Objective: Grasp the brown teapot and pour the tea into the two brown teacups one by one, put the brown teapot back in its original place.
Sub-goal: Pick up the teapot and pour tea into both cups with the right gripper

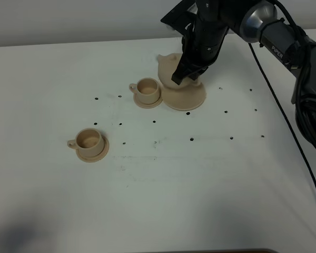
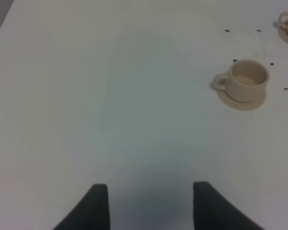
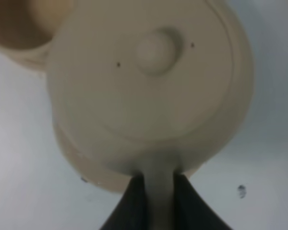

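Note:
The tan teapot is at the back of the table, over its wide saucer, partly hidden by the right arm. My right gripper is shut on the teapot's loop handle; the knobbed lid fills the right wrist view. One teacup on its small saucer sits just left of the teapot. The other teacup sits on its saucer further left and nearer the front, also seen as the cup in the left wrist view. My left gripper is open over bare table, far from the cups.
The white table has small dark holes dotted across its middle. The right arm's black cable hangs along the right side. A grey wall runs behind the table's far edge.

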Robot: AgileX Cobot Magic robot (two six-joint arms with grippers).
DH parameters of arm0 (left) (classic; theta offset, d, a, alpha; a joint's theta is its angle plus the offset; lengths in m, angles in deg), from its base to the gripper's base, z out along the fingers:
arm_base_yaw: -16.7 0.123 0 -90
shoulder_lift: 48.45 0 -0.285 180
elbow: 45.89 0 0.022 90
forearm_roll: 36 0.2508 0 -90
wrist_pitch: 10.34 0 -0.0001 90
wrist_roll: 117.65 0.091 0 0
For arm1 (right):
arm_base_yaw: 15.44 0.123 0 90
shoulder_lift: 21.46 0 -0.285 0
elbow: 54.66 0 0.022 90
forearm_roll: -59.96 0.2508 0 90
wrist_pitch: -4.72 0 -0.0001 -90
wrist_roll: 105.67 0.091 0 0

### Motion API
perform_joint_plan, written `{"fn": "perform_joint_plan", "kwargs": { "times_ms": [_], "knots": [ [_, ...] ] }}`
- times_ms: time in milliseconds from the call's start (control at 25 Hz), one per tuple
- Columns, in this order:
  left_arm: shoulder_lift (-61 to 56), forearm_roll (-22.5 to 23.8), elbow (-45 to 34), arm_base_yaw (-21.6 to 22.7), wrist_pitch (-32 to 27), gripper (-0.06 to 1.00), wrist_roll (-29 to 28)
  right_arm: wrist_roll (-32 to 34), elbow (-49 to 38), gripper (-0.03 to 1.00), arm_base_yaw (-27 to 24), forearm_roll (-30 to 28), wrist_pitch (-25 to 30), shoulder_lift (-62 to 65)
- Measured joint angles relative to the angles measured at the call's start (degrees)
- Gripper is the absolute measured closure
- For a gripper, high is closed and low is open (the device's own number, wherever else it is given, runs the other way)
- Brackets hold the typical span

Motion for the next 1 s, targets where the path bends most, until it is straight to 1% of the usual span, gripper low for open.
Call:
{"fn": "perform_joint_plan", "kwargs": {
  "times_ms": [240,440,680,800,1000],
  "knots": [
    [0.00,0.00,0.00,0.00,0.00,0.51,0.00,-2.63,0.83,0.88,0.00,-1.10,-0.02,0.38],
    [0.00,0.00,0.00,0.00,0.00,0.51,0.00,-3.74,0.56,0.88,0.43,-1.10,0.03,3.29],
    [0.00,0.00,0.00,0.00,0.00,0.51,0.00,-4.15,-5.69,0.88,1.45,-1.10,-0.03,9.07],
    [0.00,0.00,0.00,0.00,0.00,0.51,0.00,-4.48,-7.77,0.88,2.03,-1.72,0.02,9.70],
    [0.00,0.00,0.00,0.00,0.00,0.51,0.00,-5.14,-8.35,0.88,4.40,-6.61,-0.01,9.70]
  ]
}}
